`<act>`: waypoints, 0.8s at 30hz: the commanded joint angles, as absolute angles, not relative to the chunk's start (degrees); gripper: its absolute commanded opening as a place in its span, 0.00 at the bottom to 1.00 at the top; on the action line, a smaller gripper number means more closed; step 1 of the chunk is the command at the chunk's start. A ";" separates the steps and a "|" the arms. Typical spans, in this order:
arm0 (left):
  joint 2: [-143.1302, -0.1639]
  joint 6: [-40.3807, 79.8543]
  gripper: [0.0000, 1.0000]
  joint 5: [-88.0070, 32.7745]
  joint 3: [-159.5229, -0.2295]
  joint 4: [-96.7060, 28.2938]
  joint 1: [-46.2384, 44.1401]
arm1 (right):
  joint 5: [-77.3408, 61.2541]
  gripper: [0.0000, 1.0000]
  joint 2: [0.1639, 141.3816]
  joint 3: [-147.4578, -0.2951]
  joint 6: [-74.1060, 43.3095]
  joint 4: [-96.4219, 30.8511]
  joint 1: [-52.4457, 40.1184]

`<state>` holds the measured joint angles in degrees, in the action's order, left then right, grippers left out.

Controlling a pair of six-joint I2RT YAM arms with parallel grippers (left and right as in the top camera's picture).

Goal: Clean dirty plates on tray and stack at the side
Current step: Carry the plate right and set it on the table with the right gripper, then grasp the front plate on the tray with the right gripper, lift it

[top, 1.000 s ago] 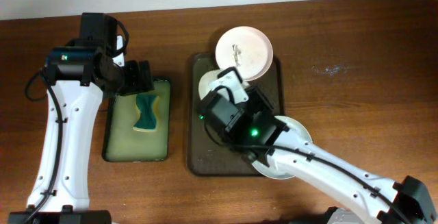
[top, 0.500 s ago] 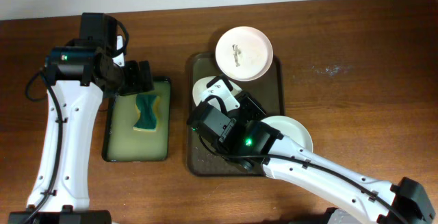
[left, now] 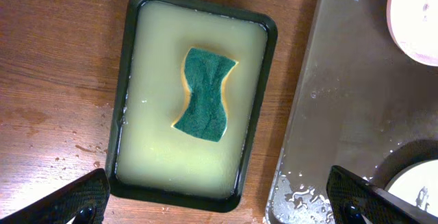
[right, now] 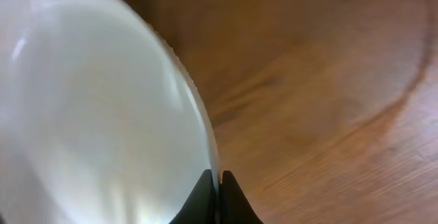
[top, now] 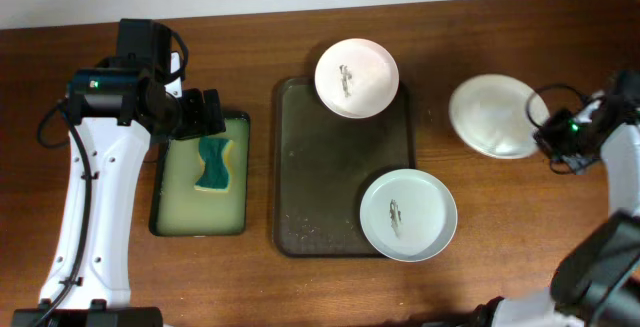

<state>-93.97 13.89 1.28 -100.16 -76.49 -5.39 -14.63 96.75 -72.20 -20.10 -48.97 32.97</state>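
The dark brown tray (top: 330, 167) lies mid-table. One white plate (top: 357, 77) with a dark smear overlaps its far rim. A second smeared plate (top: 408, 215) sits on its near right corner and also shows in the left wrist view (left: 417, 183). My right gripper (top: 548, 137) is shut on the rim of a third white plate (top: 495, 117), to the right of the tray; no smear shows on it. In the right wrist view the fingers (right: 219, 190) pinch that plate's edge (right: 102, 114). My left gripper (left: 219, 203) is open and empty above the black-rimmed tray (left: 123, 114).
A green and yellow sponge (top: 213, 163) lies in the black-rimmed tray's yellowish liquid (left: 157, 148), left of the brown tray. Water drops wet the brown tray's floor (left: 342, 101). Bare wood table (top: 520, 227) lies to the right.
My right arm has left the tray and swung to the far right, carrying one plate off the tray's far left part. The left arm has not moved.
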 commanded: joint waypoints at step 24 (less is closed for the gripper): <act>-93.89 13.63 0.99 0.86 -100.33 -76.36 -5.34 | -21.12 0.04 81.25 -49.71 -13.76 -52.93 1.80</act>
